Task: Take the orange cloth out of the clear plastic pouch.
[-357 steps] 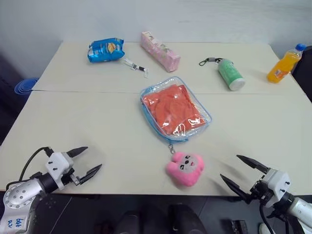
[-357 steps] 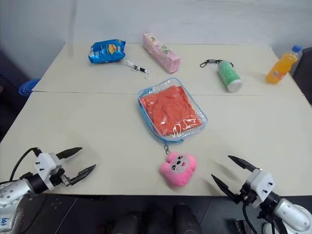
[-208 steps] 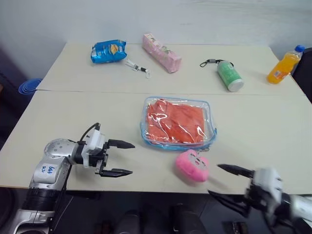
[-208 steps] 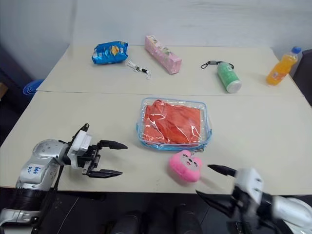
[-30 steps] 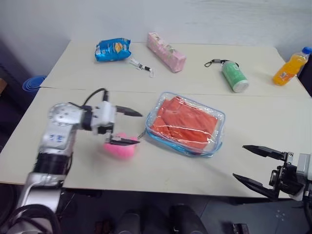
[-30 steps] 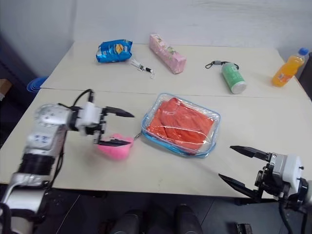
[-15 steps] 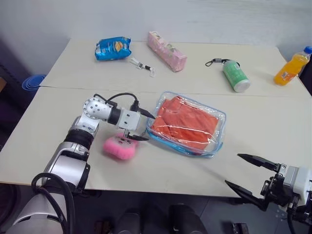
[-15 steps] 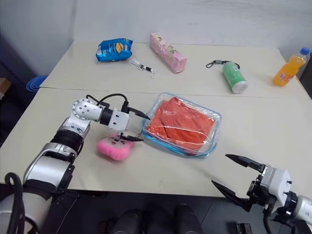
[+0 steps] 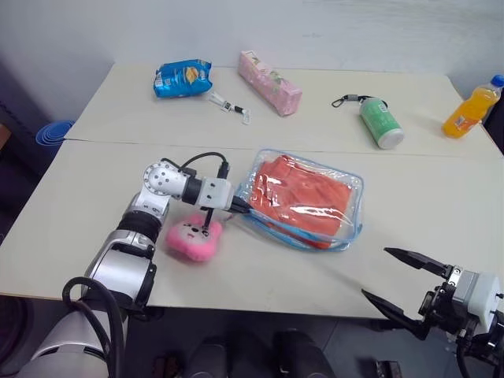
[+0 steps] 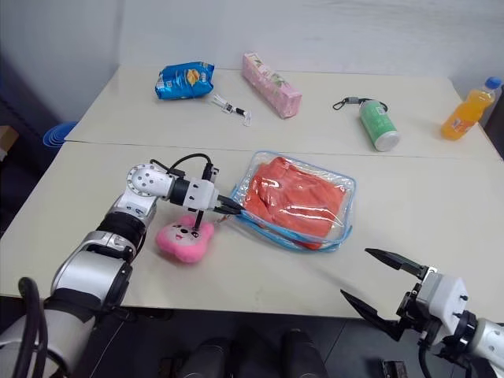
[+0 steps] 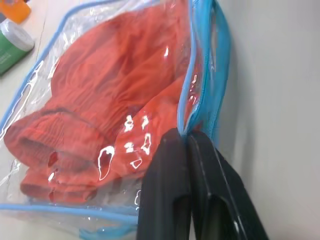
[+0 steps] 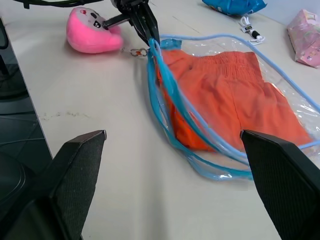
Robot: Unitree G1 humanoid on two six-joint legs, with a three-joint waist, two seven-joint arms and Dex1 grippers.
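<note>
The clear plastic pouch (image 9: 349, 211) lies in the middle of the table with the orange cloth (image 9: 301, 191) folded inside it. My left gripper (image 9: 240, 209) is shut on the pouch's light blue zipper trim (image 11: 220, 50) at its left corner. The left wrist view shows the two black fingers (image 11: 167, 170) pressed together on that trim, with the cloth (image 11: 100, 90) behind the plastic. The pink plush charm (image 9: 193, 236) rests on the table just under my left wrist. My right gripper (image 9: 376, 273) hangs open near the table's front right edge, holding nothing.
Along the far side lie a blue snack bag (image 9: 183, 77), a pink packet (image 9: 270, 83), a small clip (image 9: 228, 109), a green bottle (image 9: 381, 122) and an orange drink bottle (image 9: 466, 109). A seam (image 9: 94, 143) crosses the table behind the pouch.
My left gripper moved right from the table's front left to the pouch's left corner and closed on its blue trim. The pouch's left edge has shifted slightly. The right gripper stays open.
</note>
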